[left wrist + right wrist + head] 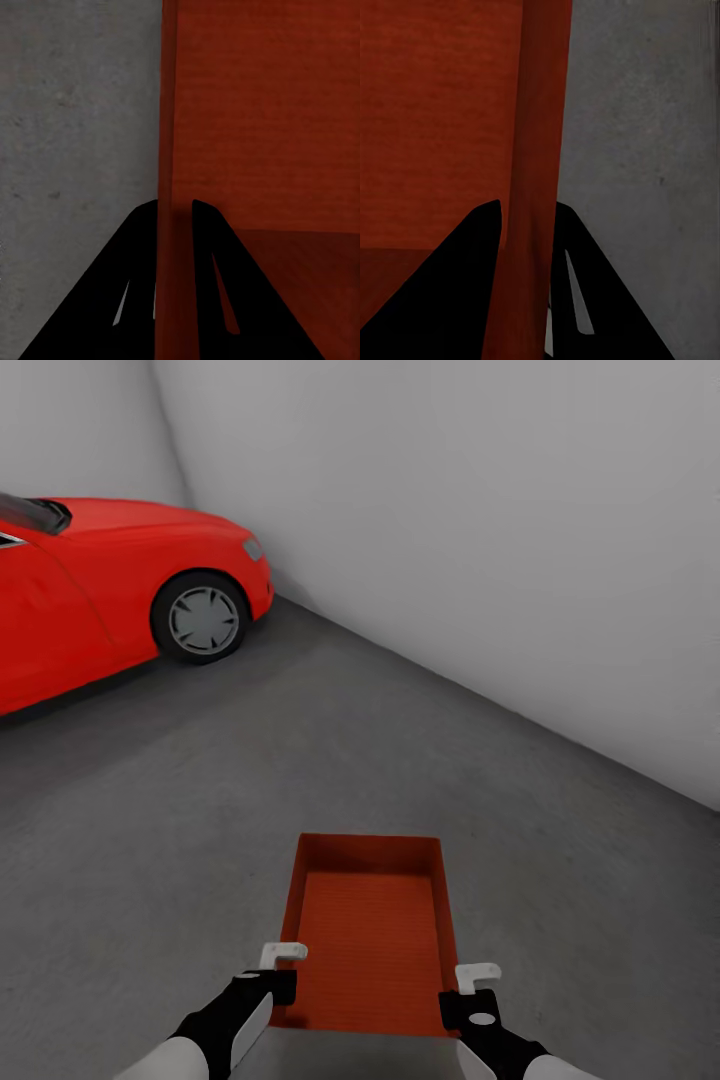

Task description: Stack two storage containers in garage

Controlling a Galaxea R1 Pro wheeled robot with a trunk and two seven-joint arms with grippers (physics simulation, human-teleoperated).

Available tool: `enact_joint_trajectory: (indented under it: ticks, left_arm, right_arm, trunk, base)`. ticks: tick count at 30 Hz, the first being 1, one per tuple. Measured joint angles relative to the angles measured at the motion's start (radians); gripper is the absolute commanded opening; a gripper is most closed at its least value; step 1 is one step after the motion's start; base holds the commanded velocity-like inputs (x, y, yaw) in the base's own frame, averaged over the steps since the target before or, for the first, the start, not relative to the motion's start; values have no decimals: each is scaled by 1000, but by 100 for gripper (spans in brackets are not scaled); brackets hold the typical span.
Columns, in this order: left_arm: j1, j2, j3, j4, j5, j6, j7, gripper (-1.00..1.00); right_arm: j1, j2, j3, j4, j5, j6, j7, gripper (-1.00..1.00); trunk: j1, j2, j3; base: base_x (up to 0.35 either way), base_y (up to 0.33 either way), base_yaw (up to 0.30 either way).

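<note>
Between my two arms, low in the head view, I hold one storage container by its near corners above the dark grey floor. My left gripper is closed on the container's left wall, one finger inside and one outside. My right gripper pinches the right wall the same way. The bin's ribbed bottom is bare. A red car stands well apart at the far left, near the plain grey wall.
</note>
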Motion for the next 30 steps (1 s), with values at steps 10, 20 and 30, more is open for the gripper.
enact_joint_trajectory:
  ticks: [10, 20, 30]
  left_arm:
    - [0, 0, 0, 0, 1, 0, 0, -100]
    - [0, 0, 0, 0, -1, 0, 0, -100]
    - [0, 0, 0, 0, 0, 0, 0, -100]
  right_arm:
    - [0, 0, 0, 0, 0, 0, 0, -100]
    - [0, 0, 0, 0, 0, 0, 0, -100]
    - [0, 0, 0, 0, 0, 0, 0, -100]
  trunk:
    - [0, 0, 0]
    - [0, 0, 0]
    - [0, 0, 0]
  base:
    - [320, 73, -248]
    - [320, 70, -248]
    - [317, 22, -248]
